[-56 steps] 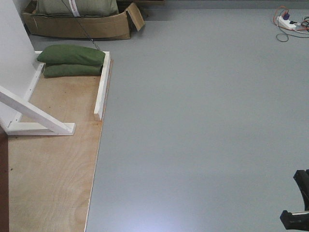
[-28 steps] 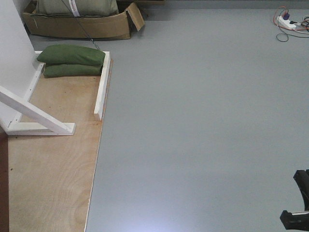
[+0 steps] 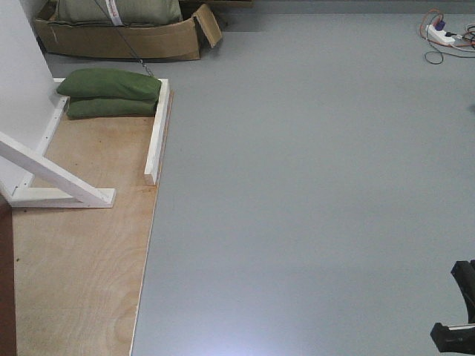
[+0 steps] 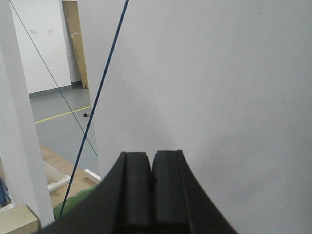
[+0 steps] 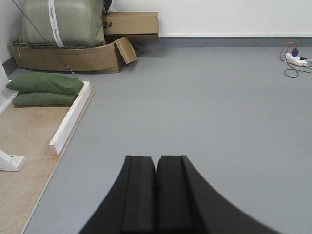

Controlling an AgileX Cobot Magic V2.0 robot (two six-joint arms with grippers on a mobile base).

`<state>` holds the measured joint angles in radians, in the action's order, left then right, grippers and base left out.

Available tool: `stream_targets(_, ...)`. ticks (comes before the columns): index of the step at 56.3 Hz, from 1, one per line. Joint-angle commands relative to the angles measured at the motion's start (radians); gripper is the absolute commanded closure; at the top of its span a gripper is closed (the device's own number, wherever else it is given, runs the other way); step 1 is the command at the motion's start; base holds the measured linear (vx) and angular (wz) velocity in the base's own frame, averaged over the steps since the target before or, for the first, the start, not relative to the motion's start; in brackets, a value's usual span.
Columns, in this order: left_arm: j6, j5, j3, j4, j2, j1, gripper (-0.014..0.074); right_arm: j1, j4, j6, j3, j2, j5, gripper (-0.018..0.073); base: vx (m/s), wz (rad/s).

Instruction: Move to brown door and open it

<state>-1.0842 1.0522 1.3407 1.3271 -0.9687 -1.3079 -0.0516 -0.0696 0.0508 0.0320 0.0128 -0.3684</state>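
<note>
A thin reddish-brown strip [image 3: 6, 297] at the lower left edge of the front view looks like the brown door's edge. Its panels, handle and keys are out of view. My left gripper [image 4: 151, 155] is shut and empty and faces a plain white wall panel [image 4: 209, 83] at close range. My right gripper [image 5: 156, 158] is shut and empty and points out over the grey floor [image 5: 204, 102]. A black arm part [image 3: 460, 315] shows at the lower right of the front view.
A plywood base [image 3: 82, 252] lies to the left, with slanted white braces [image 3: 52, 174] and a white rail [image 3: 157, 133]. Two green sandbags [image 3: 110, 93] lie at its far end. A cardboard box [image 3: 126, 37] stands behind them. A power strip with cables [image 3: 444, 31] lies far right.
</note>
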Motion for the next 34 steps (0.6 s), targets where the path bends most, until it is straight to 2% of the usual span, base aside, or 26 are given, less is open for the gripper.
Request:
stream_targets(1, -0.012, -0.055, 0.025, 0.058, -0.015, -0.003, 0.0529, -0.002, 0.003, 0.006, 0.004, 0.006, 0.078, 0.0559, 0.0, 0.0)
stream_targets(20, -0.012, -0.133, 0.025, 0.054, -0.069, -0.003, 0.0529, -0.002, 0.003, 0.006, 0.004, 0.006, 0.078, 0.0559, 0.0, 0.0)
stream_targets(34, -0.012, -0.207, 0.025, -0.074, -0.071, -0.003, 0.0529, -0.002, 0.003, 0.006, 0.004, 0.006, 0.078, 0.0559, 0.0, 0.0)
